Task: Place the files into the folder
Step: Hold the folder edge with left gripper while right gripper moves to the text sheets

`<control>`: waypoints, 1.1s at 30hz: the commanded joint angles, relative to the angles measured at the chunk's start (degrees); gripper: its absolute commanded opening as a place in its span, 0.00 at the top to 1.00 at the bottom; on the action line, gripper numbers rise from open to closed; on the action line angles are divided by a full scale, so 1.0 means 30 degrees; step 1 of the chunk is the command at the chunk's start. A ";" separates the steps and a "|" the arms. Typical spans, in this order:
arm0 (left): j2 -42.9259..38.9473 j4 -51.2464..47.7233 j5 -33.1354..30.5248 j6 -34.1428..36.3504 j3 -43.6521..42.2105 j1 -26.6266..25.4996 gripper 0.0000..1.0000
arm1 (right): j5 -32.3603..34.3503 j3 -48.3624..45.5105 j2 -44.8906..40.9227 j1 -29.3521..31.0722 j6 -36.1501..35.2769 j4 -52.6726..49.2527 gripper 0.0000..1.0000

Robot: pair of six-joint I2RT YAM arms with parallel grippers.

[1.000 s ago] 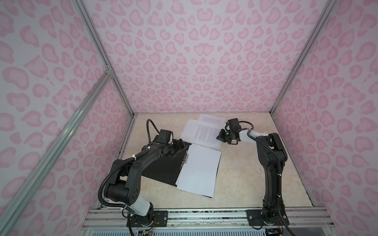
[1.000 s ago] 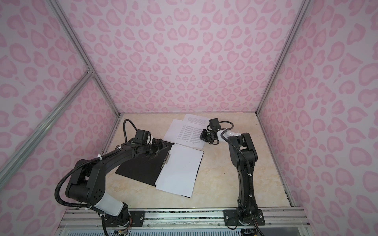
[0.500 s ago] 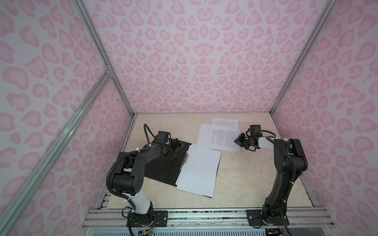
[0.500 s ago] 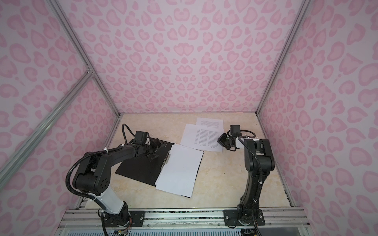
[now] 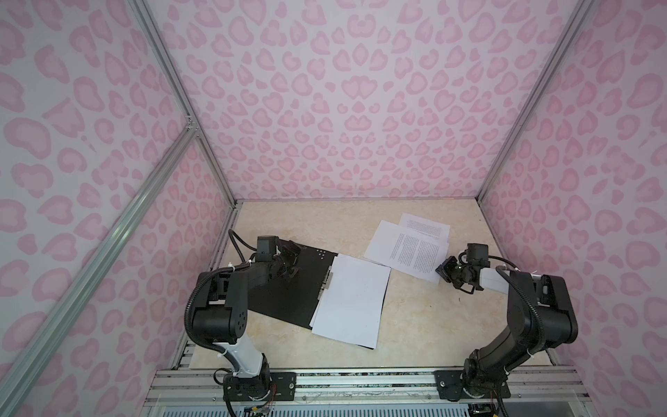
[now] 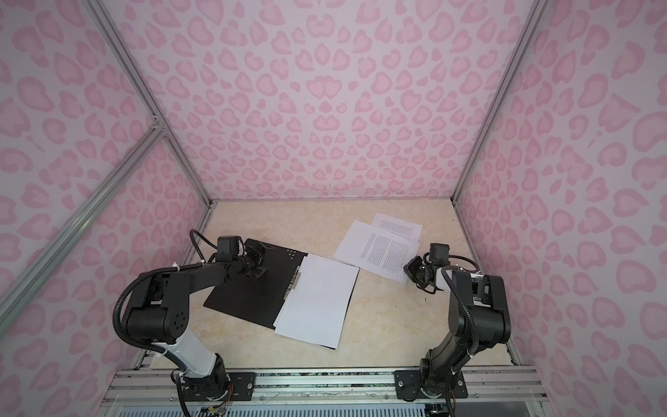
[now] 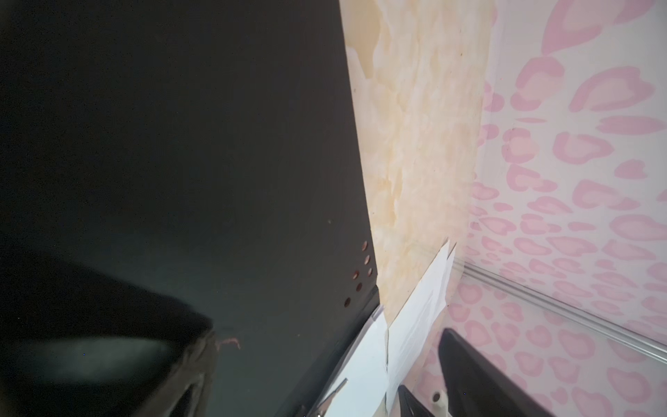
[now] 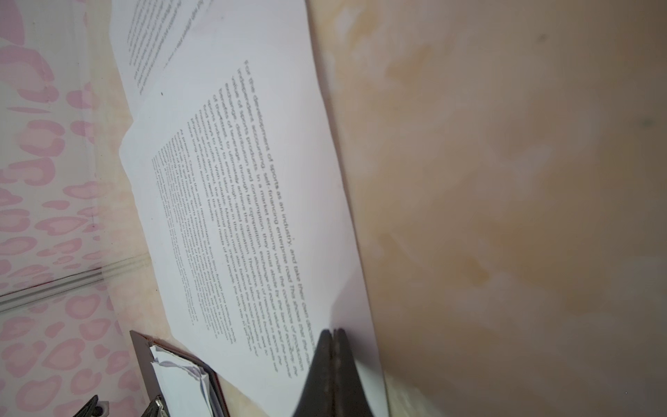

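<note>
**Printed pages slide away from the folder**

Left of centre in both top views, the left pincer (image 5: 293,261) hangs with its jaws spread and empty over the black inner cover of the open folder (image 5: 285,299). Over the last second that arm has drawn its elbow back, while the pincer has shifted left above the cover. The folder lies flat on the surface (image 5: 415,325), low in the frame. Its metal spine clip (image 5: 326,283) runs down the middle. A stack of blank-faced sheets (image 5: 352,305) already lies on its right half.

Right of centre, the printed sheet (image 5: 415,254) lies on the table, with a second printed sheet (image 5: 426,225) above it in the frame. A second ago this pile nearly touched the folder's upper right corner. Now its lower left corner still nearly touches the folder's top edge, but the rest has moved off, toward the right wall. The right pincer (image 5: 444,272) went with it. Its jaws are pressed together and appear to pinch the printed sheet's lower right corner, as the right wrist view suggests (image 8: 334,339).

In my judgement this works against the task, since these files are now farther from the folder. It may be a repositioning to get a cleaner hold. The carry leftward onto the stack is not yet done.
</note>
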 commanded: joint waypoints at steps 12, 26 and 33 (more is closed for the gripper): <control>-0.0502 -0.4308 -0.0098 0.2913 0.0798 0.0159 0.03 | 0.2369 0.1467 -0.3649 0.8006 -0.3145 -0.3017 0.34; -0.1455 -0.5348 -0.0516 0.3845 -0.0130 -0.0084 0.03 | 0.4535 0.1632 0.0053 1.2343 -0.0299 -0.1090 0.12; -0.1066 -0.5334 -0.0468 0.3683 0.0030 0.0098 0.03 | 0.3437 0.2085 0.1561 1.2987 0.1251 0.0768 0.13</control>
